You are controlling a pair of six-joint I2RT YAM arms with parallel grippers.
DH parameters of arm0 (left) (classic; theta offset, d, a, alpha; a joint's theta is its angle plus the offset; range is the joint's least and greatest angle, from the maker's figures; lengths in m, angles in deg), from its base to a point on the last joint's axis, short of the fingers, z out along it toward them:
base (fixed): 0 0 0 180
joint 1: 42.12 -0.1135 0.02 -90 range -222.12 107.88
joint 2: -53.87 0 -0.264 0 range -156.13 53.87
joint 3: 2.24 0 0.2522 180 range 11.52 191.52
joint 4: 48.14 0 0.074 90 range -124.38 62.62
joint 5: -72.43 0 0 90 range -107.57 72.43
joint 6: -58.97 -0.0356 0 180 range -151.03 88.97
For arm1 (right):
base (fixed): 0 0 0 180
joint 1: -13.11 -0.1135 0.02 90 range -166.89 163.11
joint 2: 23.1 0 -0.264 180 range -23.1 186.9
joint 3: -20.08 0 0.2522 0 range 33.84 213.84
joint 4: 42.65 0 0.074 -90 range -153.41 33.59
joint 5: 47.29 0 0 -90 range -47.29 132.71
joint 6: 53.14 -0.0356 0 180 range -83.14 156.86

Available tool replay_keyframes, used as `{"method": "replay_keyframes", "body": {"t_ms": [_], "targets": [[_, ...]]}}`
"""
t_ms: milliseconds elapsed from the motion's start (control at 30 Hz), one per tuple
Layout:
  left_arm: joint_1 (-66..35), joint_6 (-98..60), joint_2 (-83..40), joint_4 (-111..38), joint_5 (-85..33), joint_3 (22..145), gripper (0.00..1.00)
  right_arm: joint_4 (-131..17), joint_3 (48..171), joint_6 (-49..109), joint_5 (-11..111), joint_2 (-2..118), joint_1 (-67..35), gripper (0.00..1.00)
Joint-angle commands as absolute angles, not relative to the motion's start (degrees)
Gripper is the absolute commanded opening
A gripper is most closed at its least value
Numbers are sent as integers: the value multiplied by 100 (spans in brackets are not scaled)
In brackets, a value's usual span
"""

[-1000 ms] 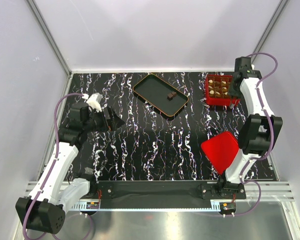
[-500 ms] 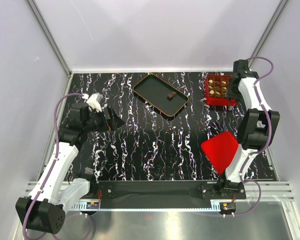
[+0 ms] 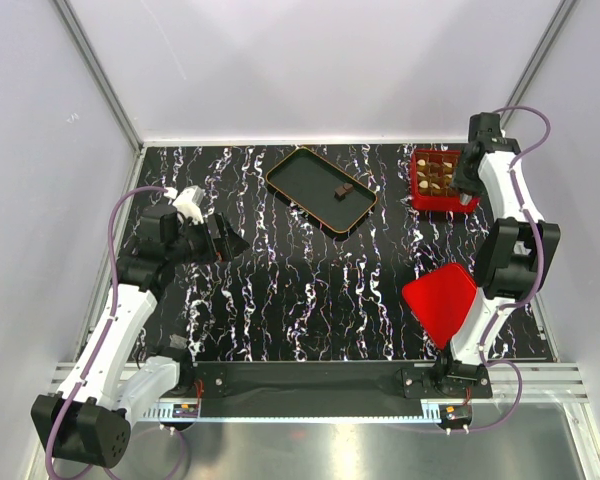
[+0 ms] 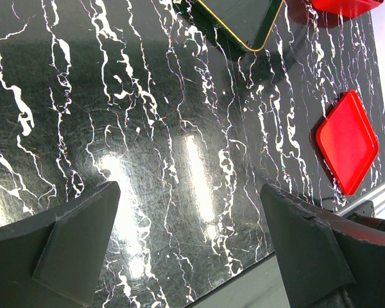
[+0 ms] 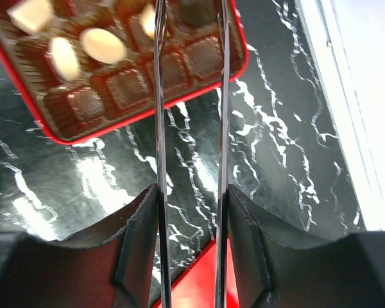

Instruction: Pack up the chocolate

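The chocolate (image 5: 102, 45) is small bite-sized pieces: cream-white ovals, a cream square and darker brown ones, each sitting in a brown pleated paper cup. Most of it lies in the red gridded box (image 3: 430, 204), directly beneath the right hand (image 3: 466, 190). Seen from that hand's wrist, the filled cells lie ahead of it and to its left. The row of cells nearest the hand holds only paper cups (image 5: 129, 86).

The right hand's two long, thin fingers (image 5: 158, 128) reach over the box's right end. There is a clear gap between them, so they are parted, and nothing can be seen clamped in them. Their very tips run off the top edge of the wrist view.

Two more dark brown pieces (image 3: 342, 190) lie close together in the black oblong tray (image 3: 302, 172) with the orange rim. The tray is well to the left of the right hand, and ahead and to the right of the left hand (image 4: 187, 199).

The flat red lid (image 3: 440, 300) lies on the counter (image 3: 310, 290) behind the right hand, near its arm's base and apart from the box.

The left hand hangs above the marbled counter with its jaws spread wide, holding nothing. From its wrist, a corner of the tray shows ahead and the lid off to the right.
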State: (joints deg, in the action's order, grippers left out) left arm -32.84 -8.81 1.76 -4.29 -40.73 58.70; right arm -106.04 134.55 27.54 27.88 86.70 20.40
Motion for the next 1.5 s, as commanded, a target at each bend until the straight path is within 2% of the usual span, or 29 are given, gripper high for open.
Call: {"method": "replay_keyframes", "body": {"t_ms": [0,167,400,567,833,1467], "targets": [[-3298,-984,193,-617,-4016,5907,99,-10580,13747,2649,3066,8317,1997,50],[-3298,-984,228,-625,-3990,5898,99,-10510,13615,2570,3435,8096,1471,49],[-3298,-976,237,-617,-3981,5890,99,-10090,13422,2500,3751,7964,-128,50],[-3298,-984,228,-608,-3981,5907,99,-9719,13290,2482,4015,8183,-701,50],[-3298,-984,237,-616,-3990,5907,99,-9631,13228,2649,4095,8614,-1071,50],[-3298,-976,184,-617,-4016,5907,99,-10052,13439,2614,3366,9212,-1343,50]]}}
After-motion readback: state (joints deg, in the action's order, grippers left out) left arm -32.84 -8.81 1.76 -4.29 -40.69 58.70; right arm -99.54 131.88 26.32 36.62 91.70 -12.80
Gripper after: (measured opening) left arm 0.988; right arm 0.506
